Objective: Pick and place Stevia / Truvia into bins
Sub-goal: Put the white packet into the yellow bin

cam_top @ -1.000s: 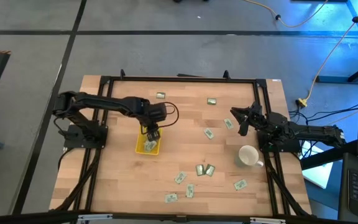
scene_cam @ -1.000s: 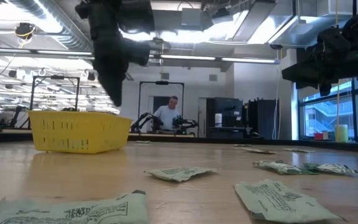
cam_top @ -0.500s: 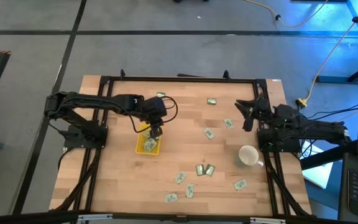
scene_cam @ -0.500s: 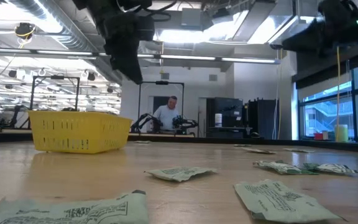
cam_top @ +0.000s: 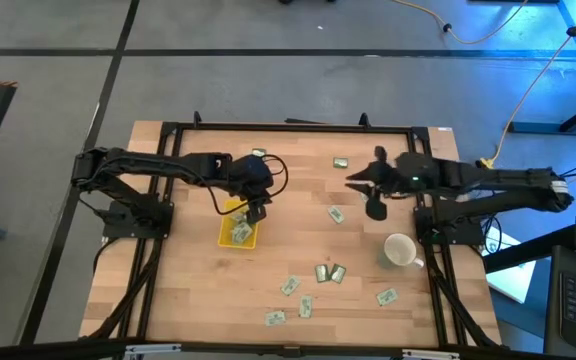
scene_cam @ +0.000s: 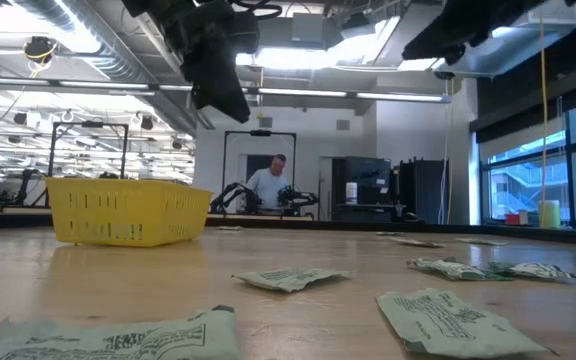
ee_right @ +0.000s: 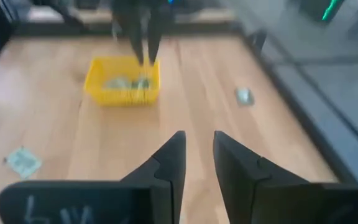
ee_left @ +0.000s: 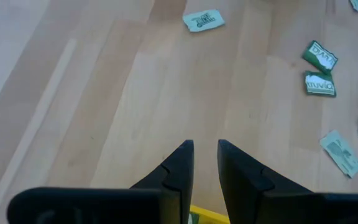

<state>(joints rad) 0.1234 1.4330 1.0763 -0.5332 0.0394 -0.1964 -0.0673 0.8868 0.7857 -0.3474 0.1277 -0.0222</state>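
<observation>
The yellow bin (cam_top: 238, 233) stands left of the table's middle with a few Stevia sachets (ee_right: 124, 82) lying in it. Several more sachets lie flat on the wood, among them one near the middle (cam_top: 336, 214) and a group toward the near edge (cam_top: 323, 272). My left gripper (ee_left: 205, 155) hangs a little above the bin (scene_cam: 128, 210), slanting down, open by a narrow gap with nothing between its fingers. My right gripper (ee_right: 199, 149) is raised over the table's right half (cam_top: 363, 195), open and empty, facing the bin.
A white mug (cam_top: 399, 250) stands near the right edge, below my right arm. Loose sachets lie by the far edge (cam_top: 258, 153) (cam_top: 340, 162) and at the near right (cam_top: 386, 296). A black frame (cam_top: 288, 127) runs around the table. A person shows in the room beyond (scene_cam: 270, 185).
My right gripper has risen well clear of the table and swung from the right edge toward the table's middle, rolling as it went. My left gripper has lifted a little above the bin and tipped its fingers upward. The sachets and bin have stayed in place.
</observation>
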